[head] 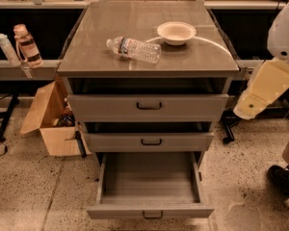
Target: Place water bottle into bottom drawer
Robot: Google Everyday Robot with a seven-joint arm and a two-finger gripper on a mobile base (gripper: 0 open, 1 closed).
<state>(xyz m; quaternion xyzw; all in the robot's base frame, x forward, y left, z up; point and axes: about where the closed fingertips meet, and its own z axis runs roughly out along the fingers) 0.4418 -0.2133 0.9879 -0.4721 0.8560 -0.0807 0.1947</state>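
The water bottle (pixel 133 49), clear and ribbed with a white cap, lies on its side on the grey cabinet top (pixel 101 61), cap pointing left. The bottom drawer (pixel 149 179) is pulled fully open, and its ridged grey floor is bare. The two shallower drawers above it are pulled out only slightly. My gripper is in view. Its white wrist and a cream finger show at the right edge, beside the cabinet and apart from the bottle.
A shallow white bowl (pixel 176 32) sits on the cabinet top just right of the bottle. A pinkish bottle (pixel 28 44) and a white tube-like bottle (pixel 6 49) stand on a ledge at left. An open cardboard box (pixel 50 121) sits on the floor left of the cabinet. A dark shoe (pixel 282 177) is at lower right.
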